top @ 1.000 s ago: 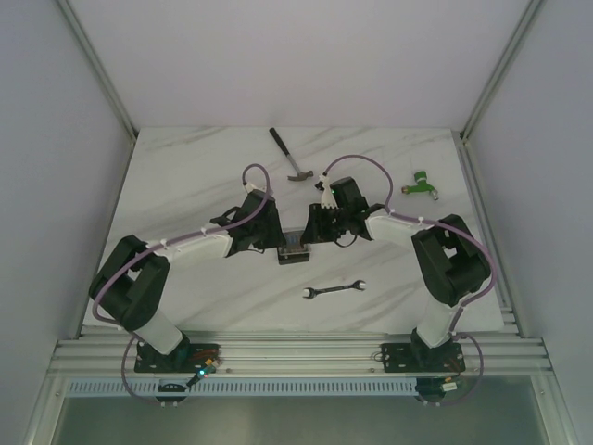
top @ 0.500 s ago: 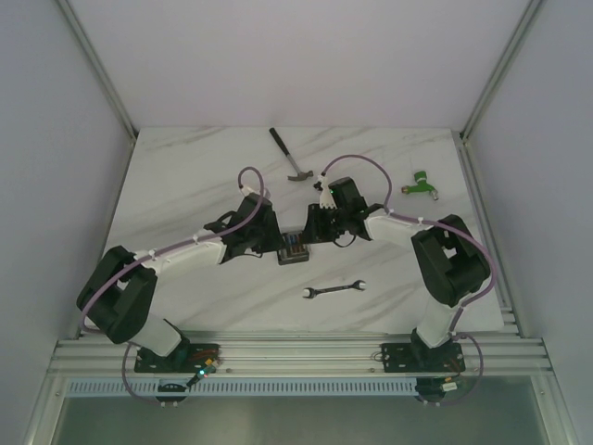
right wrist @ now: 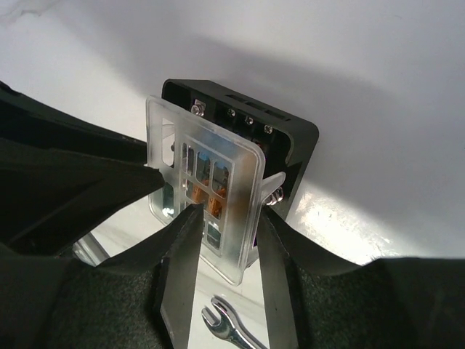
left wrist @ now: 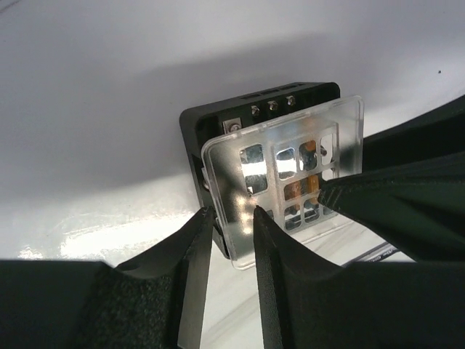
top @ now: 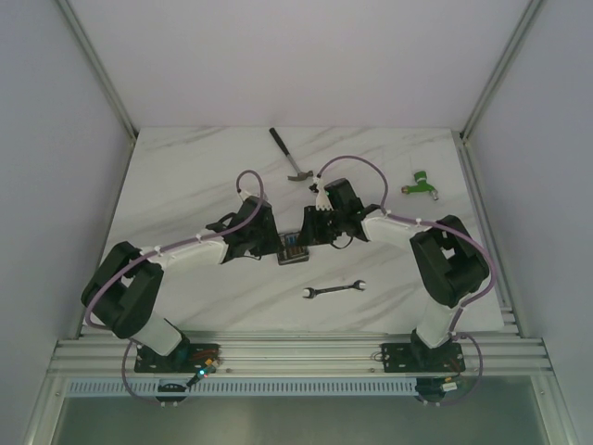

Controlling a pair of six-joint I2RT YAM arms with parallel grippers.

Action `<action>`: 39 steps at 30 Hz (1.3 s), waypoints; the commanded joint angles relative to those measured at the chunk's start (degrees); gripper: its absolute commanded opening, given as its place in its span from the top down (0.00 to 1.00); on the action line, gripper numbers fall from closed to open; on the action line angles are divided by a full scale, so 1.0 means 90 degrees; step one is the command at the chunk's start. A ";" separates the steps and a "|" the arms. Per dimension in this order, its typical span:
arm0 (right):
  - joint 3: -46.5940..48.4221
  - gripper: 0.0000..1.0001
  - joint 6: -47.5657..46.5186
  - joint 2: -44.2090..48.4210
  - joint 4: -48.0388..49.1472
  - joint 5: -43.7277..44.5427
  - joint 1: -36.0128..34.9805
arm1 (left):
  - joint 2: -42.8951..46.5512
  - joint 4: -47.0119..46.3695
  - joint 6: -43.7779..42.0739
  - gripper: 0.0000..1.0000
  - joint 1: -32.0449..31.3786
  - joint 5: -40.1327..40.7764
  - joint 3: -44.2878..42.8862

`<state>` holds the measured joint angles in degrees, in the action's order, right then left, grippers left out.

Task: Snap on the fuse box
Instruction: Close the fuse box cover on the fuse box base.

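A wrench (top: 334, 291) lies near the fuse box (top: 294, 248).

The fuse box (left wrist: 212, 125) is matt black plastic, its lid (left wrist: 290, 169) clear glossy plastic, the table (top: 185, 176) smooth white marble-look.

Since a second ago the left arm (top: 185, 248) has lowered its elbow, and the left gripper (top: 275, 243) has slid a little to the left. The right gripper (top: 309, 235) has moved slightly to the left. The fuse box (top: 293, 248), then pale grey from above, now shows coloured fuses under its clear lid (left wrist: 290, 174).
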<state>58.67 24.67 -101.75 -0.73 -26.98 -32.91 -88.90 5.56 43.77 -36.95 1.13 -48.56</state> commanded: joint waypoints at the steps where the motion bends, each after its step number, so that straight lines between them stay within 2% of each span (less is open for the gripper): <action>1: 0.0248 0.58 0.0025 0.0083 -0.0084 -0.0063 -0.0063 | 0.0068 -0.0056 0.0084 0.61 0.0115 0.0129 0.0141; 29: 0.0440 0.62 0.0388 -0.0131 -0.0201 -0.0141 -0.0094 | -0.0355 -0.0163 -0.0153 0.60 0.0203 0.0181 -0.0483; 39: 0.0438 0.55 0.0439 -0.0234 -0.0241 -0.0050 -0.0092 | -0.0355 -0.0225 -0.0211 0.57 0.0267 0.0308 -0.0560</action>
<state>60.90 28.08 -102.67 -2.74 -26.98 -33.34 -91.37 5.15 42.81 -34.87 2.85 -51.48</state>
